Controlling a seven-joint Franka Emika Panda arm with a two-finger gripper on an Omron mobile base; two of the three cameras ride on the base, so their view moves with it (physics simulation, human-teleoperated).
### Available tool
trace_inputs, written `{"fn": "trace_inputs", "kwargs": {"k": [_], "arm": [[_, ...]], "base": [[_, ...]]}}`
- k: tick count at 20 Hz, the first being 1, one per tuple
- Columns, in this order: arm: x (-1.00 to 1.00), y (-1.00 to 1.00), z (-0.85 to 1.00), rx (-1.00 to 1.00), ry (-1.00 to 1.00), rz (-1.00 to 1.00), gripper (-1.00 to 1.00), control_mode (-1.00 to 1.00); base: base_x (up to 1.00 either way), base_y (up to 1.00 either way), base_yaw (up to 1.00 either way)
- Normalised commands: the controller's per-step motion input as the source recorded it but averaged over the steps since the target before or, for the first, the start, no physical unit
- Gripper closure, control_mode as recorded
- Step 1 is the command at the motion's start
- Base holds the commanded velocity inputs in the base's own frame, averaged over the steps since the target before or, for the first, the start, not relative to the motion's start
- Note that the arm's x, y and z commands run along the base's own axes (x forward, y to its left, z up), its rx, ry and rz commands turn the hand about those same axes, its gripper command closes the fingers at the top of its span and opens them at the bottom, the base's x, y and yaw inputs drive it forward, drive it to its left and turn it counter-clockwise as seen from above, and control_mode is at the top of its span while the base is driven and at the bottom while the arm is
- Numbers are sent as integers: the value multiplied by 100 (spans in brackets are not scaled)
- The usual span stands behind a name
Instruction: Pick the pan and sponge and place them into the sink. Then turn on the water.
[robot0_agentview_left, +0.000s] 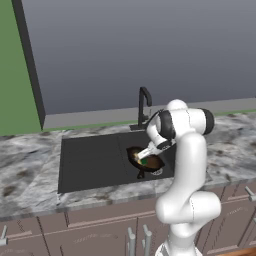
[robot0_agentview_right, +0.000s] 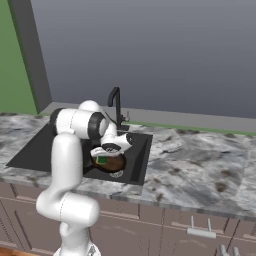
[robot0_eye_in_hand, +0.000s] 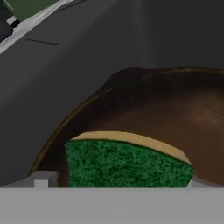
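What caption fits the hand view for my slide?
Gripper fingers around the green-faced sponge in the pan inside the black sink.

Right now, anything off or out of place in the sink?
One oddity: the sponge stands upright inside the pan, green face to the side, not on the sink floor. The pan sits tilted in the basin. No water runs from the faucet.

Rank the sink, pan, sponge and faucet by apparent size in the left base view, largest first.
1. sink
2. pan, partly hidden by the arm
3. faucet
4. sponge
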Motion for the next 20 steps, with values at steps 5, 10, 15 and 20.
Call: {"fn": "trace_inputs", "kwargs": {"k": [5,10,15,20], "arm": [[-12,-7,23,6,-5,-1,-100,-100],[-8,-2,23,6,-4,-1,-100,-100],[-5,0,24,6,-5,-1,-100,-100],[-12,-6,22,7,-8,-1,-100,-100]], "base": [[0,0,0],[0,0,0],[0,0,0],[0,0,0]]}}
